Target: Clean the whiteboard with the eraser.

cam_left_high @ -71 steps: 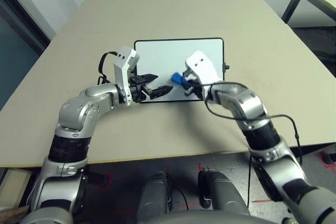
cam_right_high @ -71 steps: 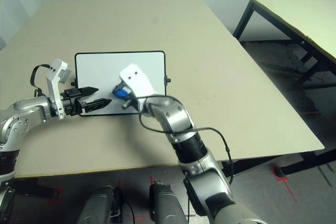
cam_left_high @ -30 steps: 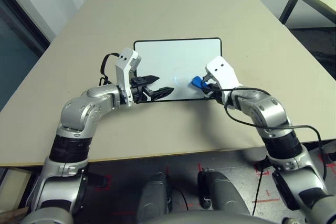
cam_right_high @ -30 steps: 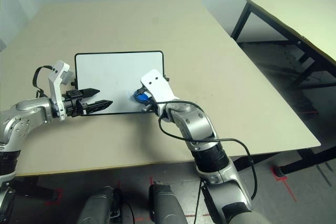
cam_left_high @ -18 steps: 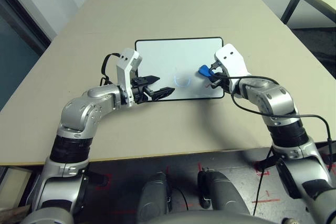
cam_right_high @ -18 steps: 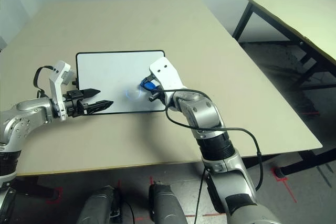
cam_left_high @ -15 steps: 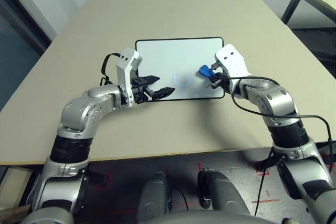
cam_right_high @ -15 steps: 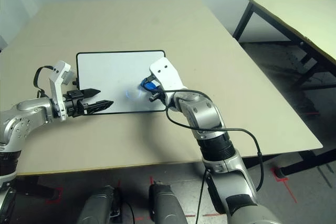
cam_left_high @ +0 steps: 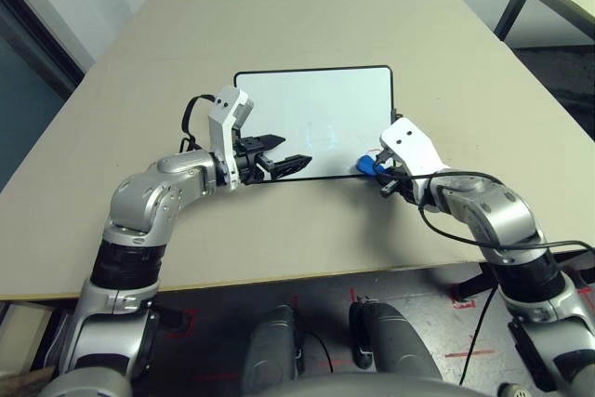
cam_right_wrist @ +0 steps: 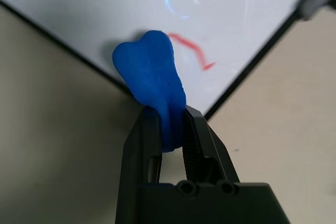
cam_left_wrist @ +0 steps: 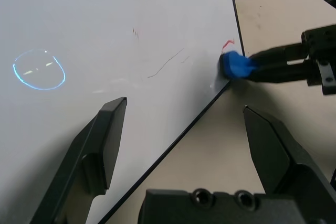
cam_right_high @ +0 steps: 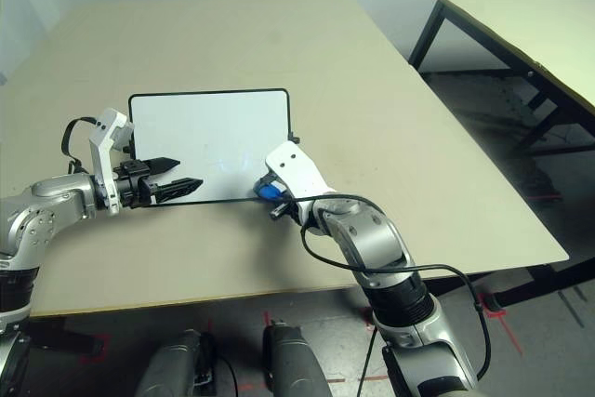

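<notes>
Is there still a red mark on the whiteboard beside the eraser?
Yes, a short red mark lies on the whiteboard just beside the blue eraser.

Flat white board with thin black frame (cam_left_high: 311,118): smooth, glossy. Small blue eraser block (cam_right_wrist: 152,85): soft, matt, squeezed. Beige tabletop (cam_left_high: 307,20): matt.

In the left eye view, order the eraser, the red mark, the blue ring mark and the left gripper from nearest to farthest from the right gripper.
1. Eraser: clamped in the right gripper, at the whiteboard's near right corner.
2. Red mark: just beyond the eraser.
3. Blue ring mark: mid-board, toward the left.
4. Left gripper: open over the near edge, farthest left.
</notes>
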Controlling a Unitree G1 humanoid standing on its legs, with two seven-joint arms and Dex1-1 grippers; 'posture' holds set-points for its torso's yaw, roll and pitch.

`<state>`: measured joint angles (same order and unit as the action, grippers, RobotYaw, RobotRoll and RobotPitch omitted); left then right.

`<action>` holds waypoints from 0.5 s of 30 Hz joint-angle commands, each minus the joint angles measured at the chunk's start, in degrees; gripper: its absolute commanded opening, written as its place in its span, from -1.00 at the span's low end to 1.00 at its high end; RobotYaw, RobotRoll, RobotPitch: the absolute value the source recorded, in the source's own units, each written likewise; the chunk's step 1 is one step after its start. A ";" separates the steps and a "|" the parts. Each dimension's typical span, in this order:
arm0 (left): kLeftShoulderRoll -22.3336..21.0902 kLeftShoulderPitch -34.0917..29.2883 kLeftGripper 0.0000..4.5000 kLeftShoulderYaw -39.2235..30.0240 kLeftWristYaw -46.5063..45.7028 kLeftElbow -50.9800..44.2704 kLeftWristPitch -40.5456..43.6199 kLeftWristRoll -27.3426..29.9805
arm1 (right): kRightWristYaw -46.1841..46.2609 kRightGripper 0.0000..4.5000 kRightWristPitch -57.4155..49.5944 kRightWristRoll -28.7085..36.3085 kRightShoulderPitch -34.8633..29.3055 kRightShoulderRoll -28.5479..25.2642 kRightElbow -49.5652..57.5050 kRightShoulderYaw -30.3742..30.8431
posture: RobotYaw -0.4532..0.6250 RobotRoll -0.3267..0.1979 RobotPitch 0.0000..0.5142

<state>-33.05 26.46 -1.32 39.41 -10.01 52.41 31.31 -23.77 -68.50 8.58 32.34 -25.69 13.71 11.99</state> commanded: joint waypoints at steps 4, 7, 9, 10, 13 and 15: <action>0.09 0.22 1.00 0.90 0.41 0.69 -0.36 -0.52 | 1.16 -0.75 0.22 -0.85 -0.65 -2.07 -2.12 -1.45 | -0.28 0.25 -0.48; 0.26 0.31 1.00 0.97 0.45 0.83 -0.52 -0.58 | 1.33 -0.75 -2.20 0.02 -2.51 -1.08 1.42 -0.25 | -0.28 0.25 -0.48; 0.34 0.39 1.00 1.01 0.46 0.97 -0.61 -0.62 | 1.48 -0.75 -3.64 0.51 -3.68 -0.48 3.54 0.51 | -0.28 0.25 -0.48; 0.35 0.41 1.00 1.03 0.47 1.01 -0.65 -0.63 | 1.53 -0.75 -4.18 0.66 -4.10 -0.26 4.26 0.75 | -0.28 0.25 -0.48; 0.36 0.45 1.00 1.16 0.54 1.25 -0.84 -0.74 | 1.61 -0.75 -5.54 1.05 -5.55 0.48 6.22 1.99 | -0.28 0.25 -0.49; 0.37 0.48 1.00 1.19 0.55 1.33 -0.93 -0.79 | 1.71 -0.75 -5.77 1.10 -5.96 0.71 6.61 2.37 | -0.28 0.25 -0.49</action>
<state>-32.69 26.82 -0.93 39.56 -9.02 51.78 31.03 -22.31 -72.93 9.14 27.36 -25.11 20.35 12.82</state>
